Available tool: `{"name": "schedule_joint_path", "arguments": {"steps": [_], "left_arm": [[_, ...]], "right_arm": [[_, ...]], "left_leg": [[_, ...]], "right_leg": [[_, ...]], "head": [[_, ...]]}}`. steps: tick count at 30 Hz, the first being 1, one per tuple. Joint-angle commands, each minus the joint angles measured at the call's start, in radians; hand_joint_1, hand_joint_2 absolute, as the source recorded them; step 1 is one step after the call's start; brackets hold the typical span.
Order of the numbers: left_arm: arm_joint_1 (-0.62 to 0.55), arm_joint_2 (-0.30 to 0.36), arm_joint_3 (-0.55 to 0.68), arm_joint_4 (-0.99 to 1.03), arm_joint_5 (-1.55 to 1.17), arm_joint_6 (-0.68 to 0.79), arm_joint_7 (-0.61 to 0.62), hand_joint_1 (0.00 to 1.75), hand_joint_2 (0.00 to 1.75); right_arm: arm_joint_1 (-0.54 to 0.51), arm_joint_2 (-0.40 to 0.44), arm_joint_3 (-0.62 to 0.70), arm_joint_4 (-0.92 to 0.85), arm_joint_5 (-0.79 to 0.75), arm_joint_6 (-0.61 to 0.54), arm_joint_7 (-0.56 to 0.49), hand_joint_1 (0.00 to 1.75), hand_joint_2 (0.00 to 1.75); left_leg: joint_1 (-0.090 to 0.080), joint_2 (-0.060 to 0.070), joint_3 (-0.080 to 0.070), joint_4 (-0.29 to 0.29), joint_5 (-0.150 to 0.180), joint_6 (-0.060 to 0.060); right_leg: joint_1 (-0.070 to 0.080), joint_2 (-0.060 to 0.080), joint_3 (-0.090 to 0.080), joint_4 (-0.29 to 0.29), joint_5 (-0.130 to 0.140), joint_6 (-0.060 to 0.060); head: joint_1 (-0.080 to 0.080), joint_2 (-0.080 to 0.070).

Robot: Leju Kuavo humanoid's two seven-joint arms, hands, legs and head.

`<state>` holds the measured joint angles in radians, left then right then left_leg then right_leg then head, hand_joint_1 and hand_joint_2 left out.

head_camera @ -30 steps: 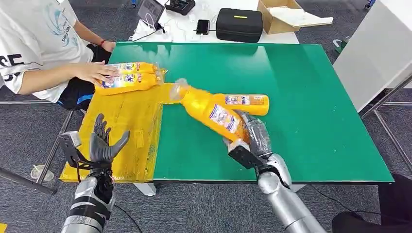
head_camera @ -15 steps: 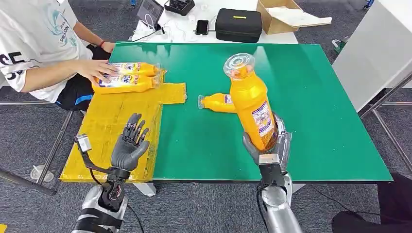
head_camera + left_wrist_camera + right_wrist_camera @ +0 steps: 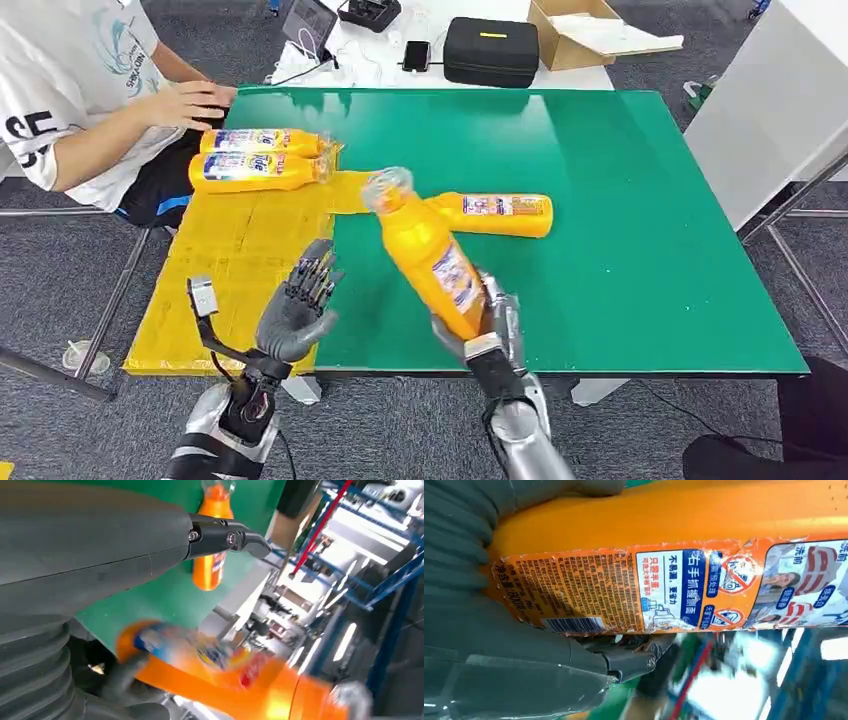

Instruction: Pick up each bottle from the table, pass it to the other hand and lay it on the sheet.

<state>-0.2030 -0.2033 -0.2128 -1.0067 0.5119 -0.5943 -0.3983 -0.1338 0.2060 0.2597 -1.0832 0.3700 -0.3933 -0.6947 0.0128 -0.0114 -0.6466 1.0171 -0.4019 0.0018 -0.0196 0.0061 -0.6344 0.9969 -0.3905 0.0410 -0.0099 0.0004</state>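
Right hand [image 3: 478,325] grips the base of an orange bottle [image 3: 428,255], fingers wrapped around it and partly hidden behind the body; the bottle is held above the green desk [image 3: 640,200], tilted, cap toward the yellow sheet [image 3: 235,260]. Left hand [image 3: 296,312] holds nothing, fingers spread. A second bottle [image 3: 492,214] lies on the desk. Two bottles [image 3: 258,160] lie on the sheet. The left wrist view of the held bottle is blurred.

Person [image 3: 70,100]: white printed T-shirt, seated far beyond the left hand, one hand at the table's far left corner.
Black case [image 3: 492,50]: well beyond the right hand, on a white table past the green one.
Cardboard box [image 3: 590,35]: open, just beside the case.
Phone [image 3: 417,54]: dark, near the case's other side.
Floor [image 3: 60,270]: grey carpet.
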Motion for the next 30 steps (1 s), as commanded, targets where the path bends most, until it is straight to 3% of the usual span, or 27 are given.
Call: {"name": "schedule_joint_path", "arguments": {"steps": [1, 12, 30], "left_arm": [[-0.08, 0.047, -0.115, 0.115, -0.002, -0.015, -0.009, 0.0, 1.75], [-0.087, 0.047, -0.132, 0.146, 0.037, -0.051, 0.001, 0.0, 1.75], [-0.082, 0.051, -0.139, 0.13, 0.026, -0.041, -0.005, 0.0, 1.75]], "right_arm": [[-0.151, 0.08, 0.199, 0.415, 0.059, 0.013, -0.003, 1.73, 1.75], [-0.186, 0.124, 0.246, 0.552, 0.092, 0.027, 0.013, 1.71, 1.75], [-0.189, 0.122, 0.234, 0.57, 0.09, 0.021, 0.017, 1.69, 1.75]], "left_leg": [[0.001, 0.004, 0.005, -0.001, -0.001, 0.0], [0.001, 0.003, 0.006, -0.001, -0.002, 0.0], [0.001, 0.0, 0.002, 0.0, 0.0, 0.0]], "right_leg": [[0.002, 0.003, 0.004, -0.002, 0.0, -0.002], [0.002, 0.001, 0.005, -0.001, -0.001, -0.002], [0.001, -0.002, 0.001, -0.001, -0.001, -0.001]], "head": [[0.0, 0.0], [0.0, 0.0], [0.0, 0.0]]}}
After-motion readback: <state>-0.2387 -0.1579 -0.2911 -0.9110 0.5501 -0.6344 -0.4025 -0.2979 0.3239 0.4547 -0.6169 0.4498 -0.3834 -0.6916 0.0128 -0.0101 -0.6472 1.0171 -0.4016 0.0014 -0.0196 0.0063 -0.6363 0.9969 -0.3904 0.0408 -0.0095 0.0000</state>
